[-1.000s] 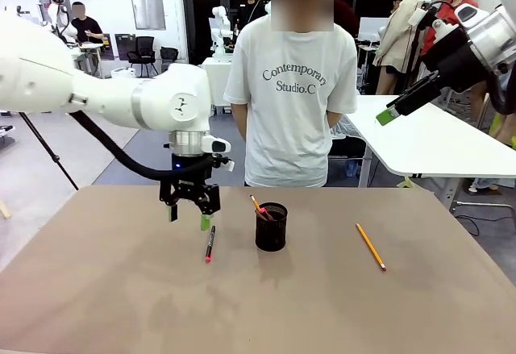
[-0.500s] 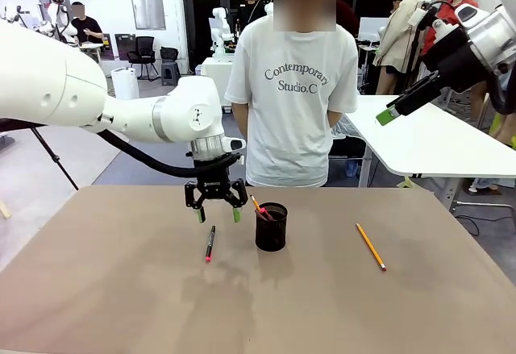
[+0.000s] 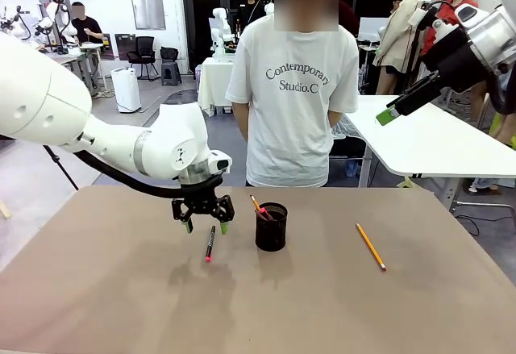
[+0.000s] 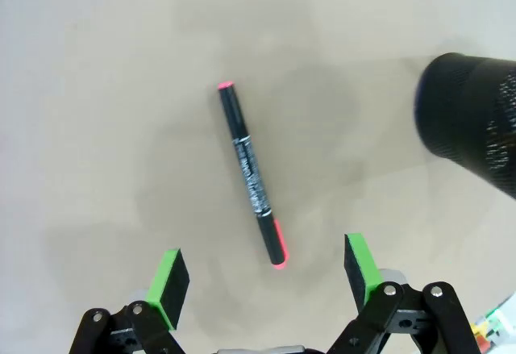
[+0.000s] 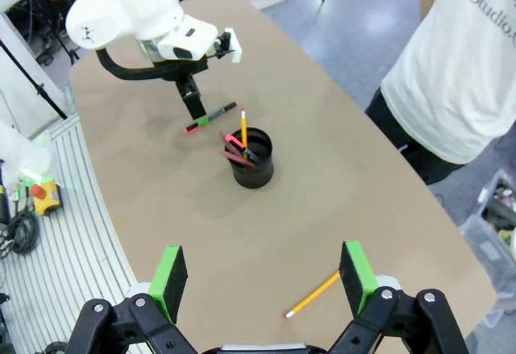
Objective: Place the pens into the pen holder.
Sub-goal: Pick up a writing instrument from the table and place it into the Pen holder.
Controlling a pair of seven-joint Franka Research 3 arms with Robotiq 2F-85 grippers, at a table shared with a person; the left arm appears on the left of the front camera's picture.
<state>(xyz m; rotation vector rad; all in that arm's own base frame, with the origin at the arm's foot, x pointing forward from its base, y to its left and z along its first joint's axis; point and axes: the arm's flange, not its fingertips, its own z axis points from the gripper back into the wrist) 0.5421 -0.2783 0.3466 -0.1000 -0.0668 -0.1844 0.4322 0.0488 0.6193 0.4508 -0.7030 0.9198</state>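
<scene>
Black pen point(image 4: 251, 175) lies just below the left gripper point(image 3: 204, 226), untouched.

The words "Contemporary Studio.C" are printed in dark letters, on two lines, on the chest of the person's white T-shirt point(image 3: 294, 128). In the right wrist view this print is cut by the picture's edge. White print is seen along the black pen point(image 4: 251, 172), but it cannot be read.

The pen point(image 4: 251, 175) is black with pink-red ends, the pen holder point(image 3: 271, 228) black mesh, the pencil point(image 3: 371, 246) orange-yellow.
</scene>
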